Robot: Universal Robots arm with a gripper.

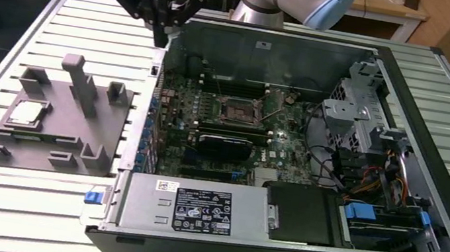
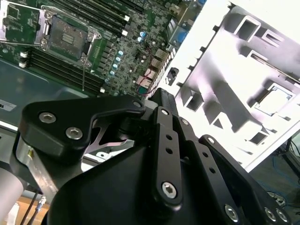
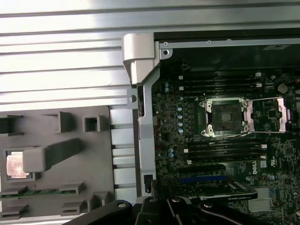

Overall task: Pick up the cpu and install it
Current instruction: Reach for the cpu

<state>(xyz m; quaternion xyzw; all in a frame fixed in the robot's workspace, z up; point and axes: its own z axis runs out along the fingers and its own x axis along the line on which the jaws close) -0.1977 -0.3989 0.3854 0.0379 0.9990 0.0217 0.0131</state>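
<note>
Exterior view | we see gripper (image 1: 164, 37) pinched narrow, empty, upper left over case (image 1: 325, 57) edge | cpu (image 1: 26, 113) sits in gray fixture (image 1: 64, 125), frame's left | power supply sticker (image 1: 203, 211) print unreadable to us

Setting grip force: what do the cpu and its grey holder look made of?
The cpu has a pale silvery top with a dull sheen, likely metal; its thin rim is too small to judge. The grey holder looks like matte plastic, perhaps printed: even grey colour, blocky ribs and posts.
</note>
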